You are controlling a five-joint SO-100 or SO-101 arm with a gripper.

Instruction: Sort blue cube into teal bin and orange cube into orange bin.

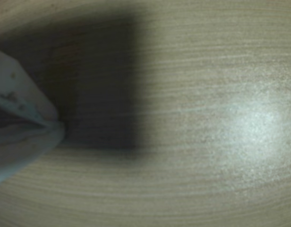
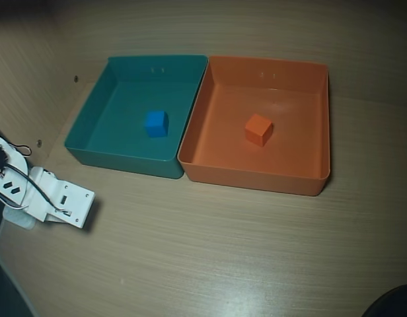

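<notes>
In the overhead view the blue cube (image 2: 156, 123) lies on the floor of the teal bin (image 2: 91, 109). The orange cube (image 2: 259, 129) lies near the middle of the orange bin (image 2: 302, 158), which stands flush against the teal bin's right side. My arm (image 2: 55, 201) is folded low over the table at the left edge, in front of the teal bin and apart from it. In the wrist view my gripper (image 1: 58, 126) enters from the left, its white fingers (image 1: 22, 94) meeting at the tips with nothing between them, close above bare wood.
The light wooden table (image 2: 223, 251) stretches in front of both bins. A wooden wall (image 2: 32, 72) with small holes rises at the left. A dark object (image 2: 395, 304) sits at the bottom right corner.
</notes>
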